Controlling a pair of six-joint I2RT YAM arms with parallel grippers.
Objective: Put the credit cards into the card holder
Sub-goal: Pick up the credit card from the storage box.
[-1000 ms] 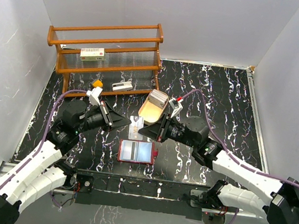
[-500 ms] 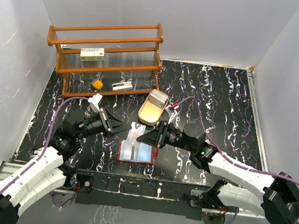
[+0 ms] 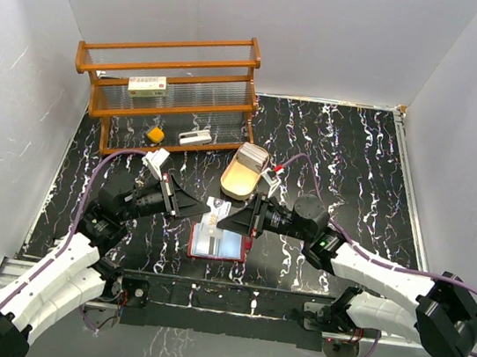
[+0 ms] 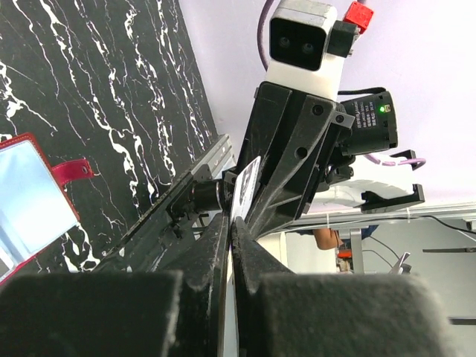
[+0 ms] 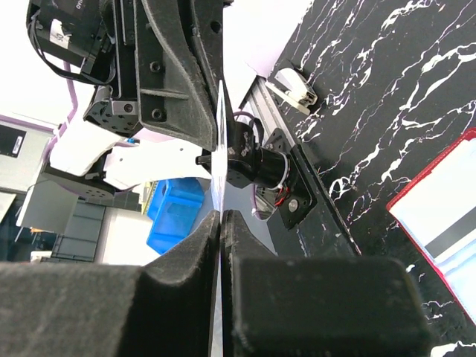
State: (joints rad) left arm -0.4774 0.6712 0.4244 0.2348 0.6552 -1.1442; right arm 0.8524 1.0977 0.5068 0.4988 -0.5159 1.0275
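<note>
The card holder (image 3: 227,246) lies open on the black table, dark red with pale inner pockets; it also shows in the left wrist view (image 4: 30,204) and the right wrist view (image 5: 446,216). Just above its far edge the credit cards (image 3: 214,210) stand on edge, pale and thin. My left gripper (image 3: 204,213) is shut on them from the left. My right gripper (image 3: 221,220) is shut on them from the right. Each wrist view shows the cards edge-on (image 4: 245,182) (image 5: 221,141), rising from the closed jaws (image 4: 232,223) (image 5: 222,216) towards the other gripper.
A wooden rack (image 3: 171,89) stands at the back left with a white red-labelled box (image 3: 147,86) on its shelf. A small orange object (image 3: 155,134) and a white object (image 3: 194,139) lie under it. A tan oval tray (image 3: 244,172) sits behind the grippers.
Both grippers, still shut on the cards, have moved nearer and lower, bringing the cards from behind the card holder down to its far edge.
</note>
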